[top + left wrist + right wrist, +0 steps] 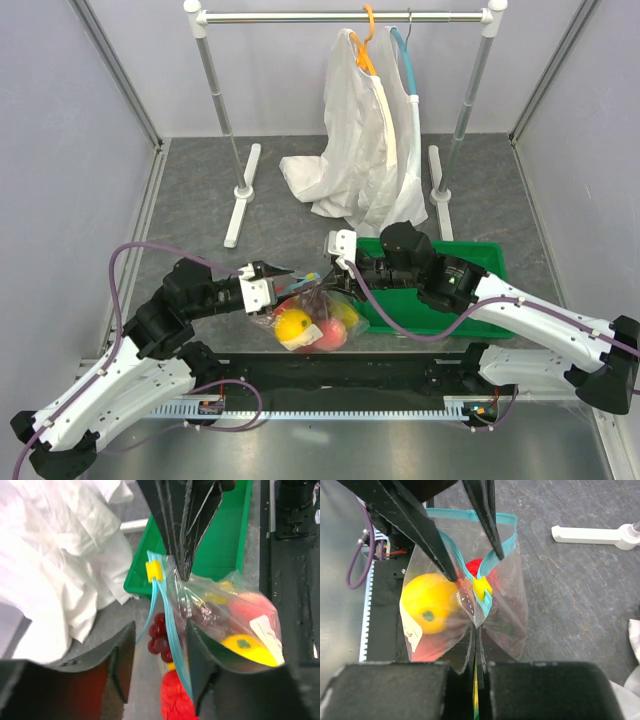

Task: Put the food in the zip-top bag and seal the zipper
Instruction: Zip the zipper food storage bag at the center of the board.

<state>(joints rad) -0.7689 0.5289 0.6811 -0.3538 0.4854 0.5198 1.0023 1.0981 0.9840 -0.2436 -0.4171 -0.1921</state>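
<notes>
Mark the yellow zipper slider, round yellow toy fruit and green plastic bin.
Yellow zipper slider (482,589): right wrist view, centre.
Round yellow toy fruit (427,602): right wrist view, middle.
Green plastic bin (227,535): left wrist view, wall.

Both arms reach inward, left end effector (161,630) spread apart, right end effector (476,637) pinched closed.

A dark grey mottled tabletop (200,190) is being enclosed by pale grey walls (60,150). White garments (360,150) are being hung from a white-posted rack (300,17), with a green bin (482,258) being kept just in front.
</notes>
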